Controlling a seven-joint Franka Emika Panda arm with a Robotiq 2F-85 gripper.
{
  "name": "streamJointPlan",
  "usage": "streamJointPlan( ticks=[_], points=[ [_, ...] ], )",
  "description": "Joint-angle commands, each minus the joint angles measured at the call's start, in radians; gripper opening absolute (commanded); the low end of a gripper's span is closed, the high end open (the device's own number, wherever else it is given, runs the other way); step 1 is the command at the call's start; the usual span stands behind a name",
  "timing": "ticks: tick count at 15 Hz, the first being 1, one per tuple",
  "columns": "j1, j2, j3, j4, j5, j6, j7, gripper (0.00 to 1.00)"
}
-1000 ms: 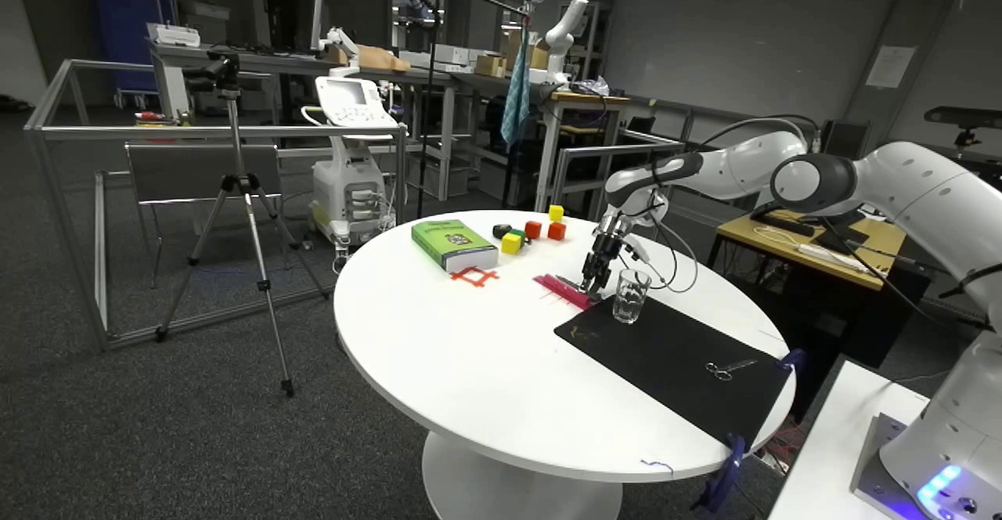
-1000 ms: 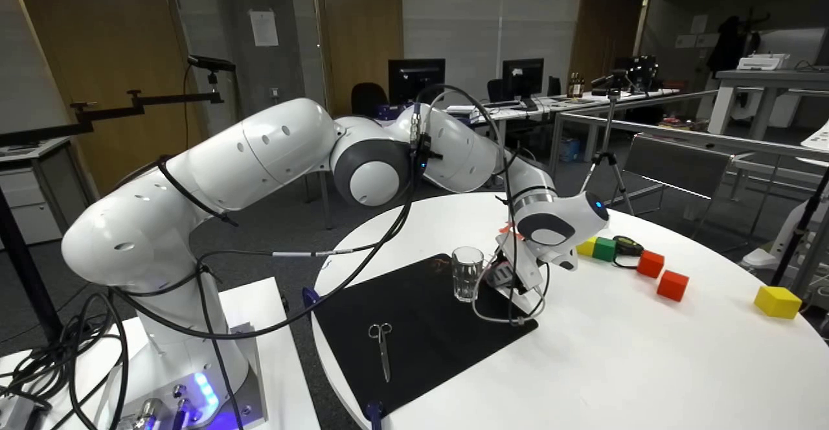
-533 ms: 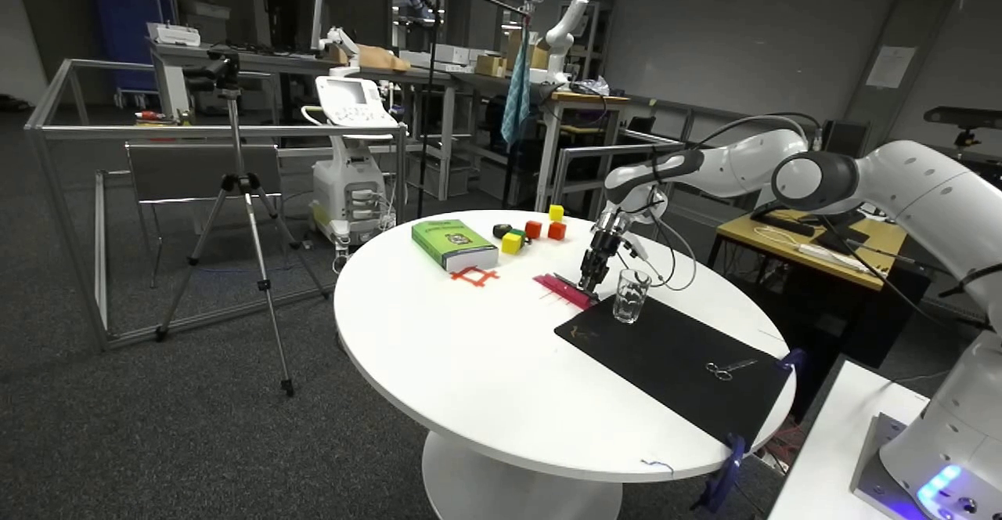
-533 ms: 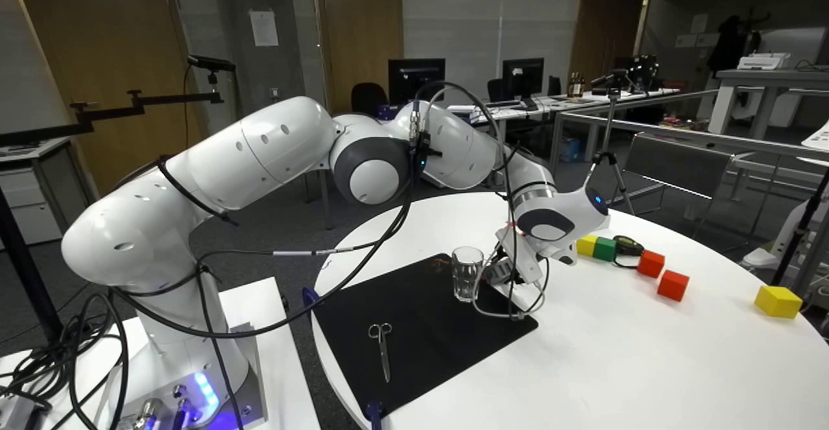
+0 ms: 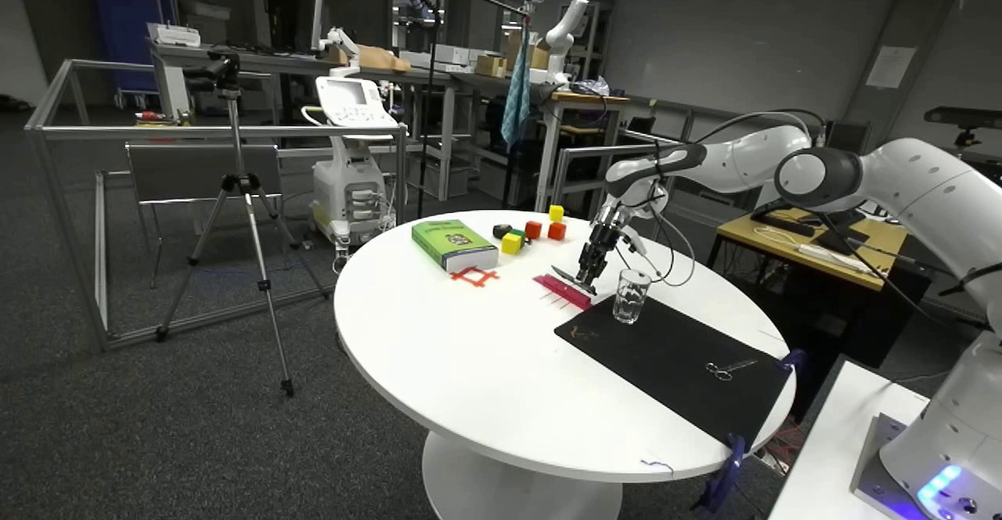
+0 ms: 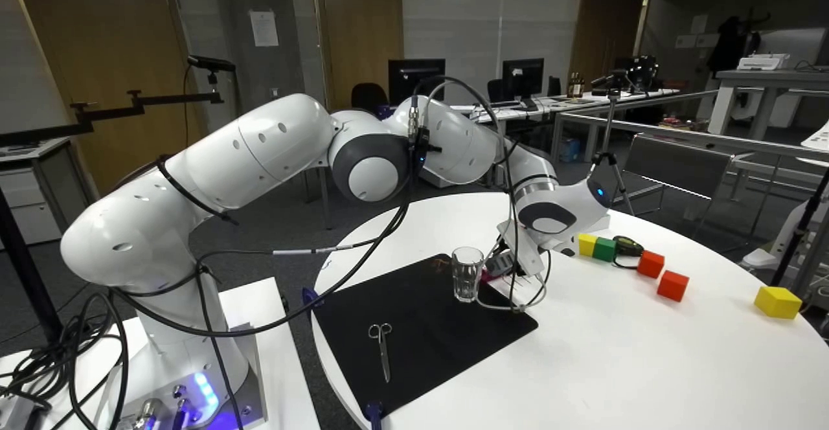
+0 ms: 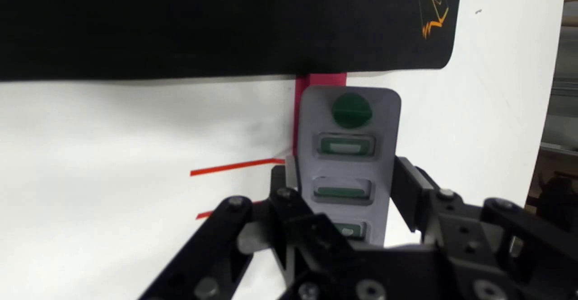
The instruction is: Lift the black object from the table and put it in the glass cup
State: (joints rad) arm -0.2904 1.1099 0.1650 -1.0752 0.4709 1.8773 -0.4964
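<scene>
Table (image 5: 438, 355): one cup (image 5: 629, 297), one object (image 7: 348, 168) in gripper (image 7: 346, 175)

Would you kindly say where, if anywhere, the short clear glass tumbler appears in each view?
In an exterior view: the clear glass tumbler stands right of centre, below mid-height.
In an exterior view: the tumbler stands just right of centre, below mid-height.
Wrist view: not visible.
Shared landmark: the flat black rectangular mat, under the tumbler in both exterior views, at the wrist view's top.

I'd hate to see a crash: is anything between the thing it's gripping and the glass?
Nothing visible stands between the gripped object and the glass cup; the black mat lies flat. The object probably needs lifting higher.
</scene>
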Motion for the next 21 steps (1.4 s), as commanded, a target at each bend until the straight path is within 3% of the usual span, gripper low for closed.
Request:
streamJointPlan(
  ticks=[1, 4, 12, 21],
  points=[
    [-0.014, -0.092, -0.001, -0.065, 0.020, 0.041, 0.008, 0.30],
    [-0.002, -0.133, -0.033, -0.082, 0.000, 0.121, 0.013, 0.30],
    [-0.016, -0.239, -0.024, -0.165, -0.028, 0.319, 0.025, 0.30],
    [-0.030, -0.474, 0.003, -0.510, 0.013, 0.482, -0.030, 0.30]
  ],
)
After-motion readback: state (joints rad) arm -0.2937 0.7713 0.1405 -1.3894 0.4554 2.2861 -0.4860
